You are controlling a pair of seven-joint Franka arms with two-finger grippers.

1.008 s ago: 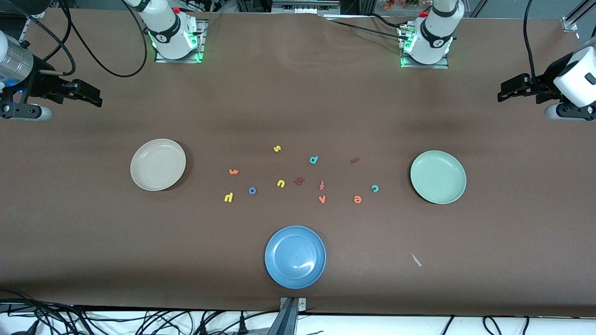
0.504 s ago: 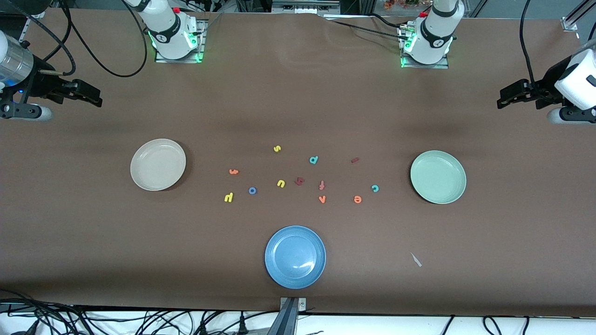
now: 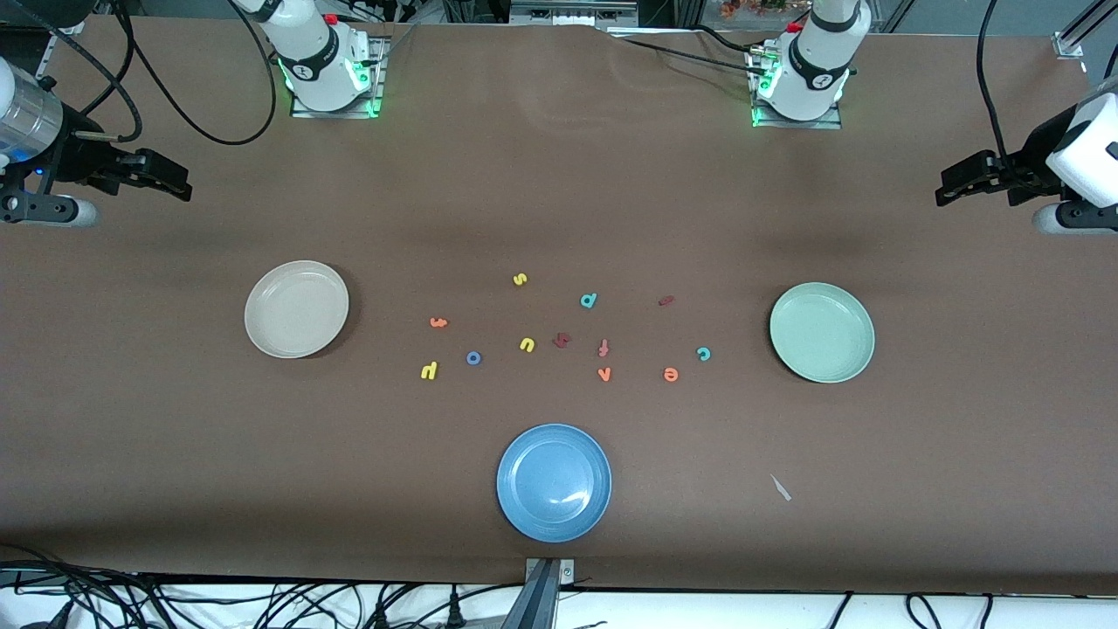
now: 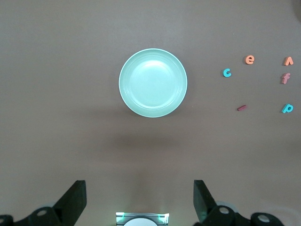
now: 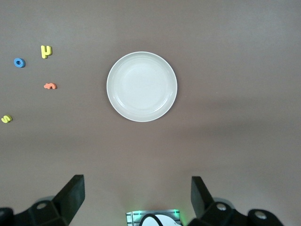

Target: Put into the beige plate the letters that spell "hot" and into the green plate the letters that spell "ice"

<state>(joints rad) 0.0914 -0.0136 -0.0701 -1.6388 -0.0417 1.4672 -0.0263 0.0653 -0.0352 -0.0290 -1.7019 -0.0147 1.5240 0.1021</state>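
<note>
The beige plate (image 3: 296, 308) (image 5: 141, 86) lies toward the right arm's end, the green plate (image 3: 821, 332) (image 4: 153, 83) toward the left arm's end. Between them lie the yellow h (image 3: 428, 371) (image 5: 45, 51), blue o (image 3: 473, 357) (image 5: 19, 62), orange t (image 3: 438, 322) (image 5: 49, 86), dark red i (image 3: 665, 300) (image 4: 241, 108), teal c (image 3: 703, 353) (image 4: 227, 72) and orange e (image 3: 670, 374) (image 4: 249, 59). Both plates hold nothing. My right gripper (image 3: 179, 185) (image 5: 136, 182) hangs open over its end of the table. My left gripper (image 3: 948, 185) (image 4: 139, 184) hangs open over the other end.
A blue plate (image 3: 554, 482) sits nearest the front camera. Other letters lie among the task's: yellow s (image 3: 520, 279), yellow u (image 3: 527, 344), teal d (image 3: 588, 300), orange v (image 3: 603, 374), reddish f (image 3: 603, 348), a dark red one (image 3: 562, 340). A small white scrap (image 3: 780, 487) lies on the cloth.
The left arm's hand has shifted slightly at its end of the table. The right arm, the plates and the letters have not moved.
</note>
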